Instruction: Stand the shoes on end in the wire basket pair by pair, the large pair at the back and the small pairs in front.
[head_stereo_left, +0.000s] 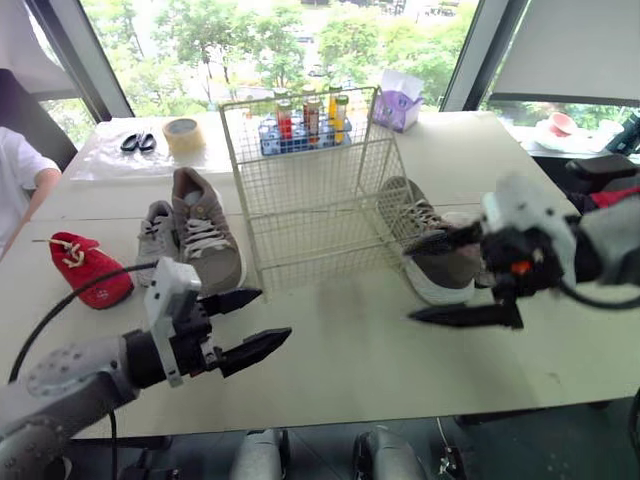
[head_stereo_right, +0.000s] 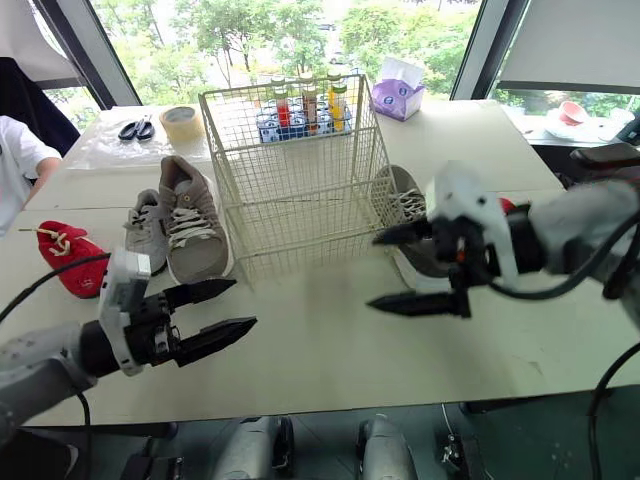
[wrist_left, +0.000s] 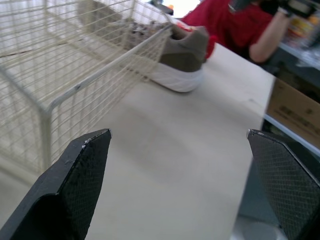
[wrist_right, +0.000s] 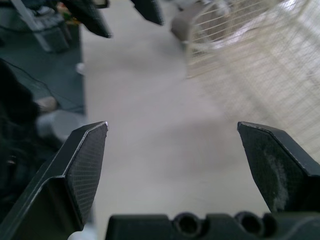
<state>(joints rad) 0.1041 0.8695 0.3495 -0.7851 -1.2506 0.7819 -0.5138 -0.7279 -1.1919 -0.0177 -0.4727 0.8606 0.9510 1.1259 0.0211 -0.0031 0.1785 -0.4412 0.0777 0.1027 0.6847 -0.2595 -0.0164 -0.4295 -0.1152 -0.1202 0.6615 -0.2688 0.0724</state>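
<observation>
While the left end effector (head_stereo_left: 276, 312) and right end effector (head_stereo_left: 408, 283) hover w/ fingers apart over the pale table (head_stereo_left: 350, 370), the wire basket (head_stereo_left: 310, 190) stands mid-table. One large grey shoe (head_stereo_left: 205, 240) lies at its left, the mate (head_stereo_left: 440, 265) at its right; small grey shoe (head_stereo_left: 155, 238) and red shoe (head_stereo_left: 88, 268) further left. Tape roll (head_stereo_left: 184, 136), scissors (head_stereo_left: 138, 142) at back; windows (head_stereo_left: 300, 40) w/ trees beyond.

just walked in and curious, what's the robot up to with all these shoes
The robot is meant to stand shoes in the wire basket, but nothing is in it yet. The left hand and right hand are open and empty, hovering over the table in front of it. A big brown sneaker, a small grey sneaker and a red shoe lie left of the basket; the other big sneaker lies on its right.
</observation>
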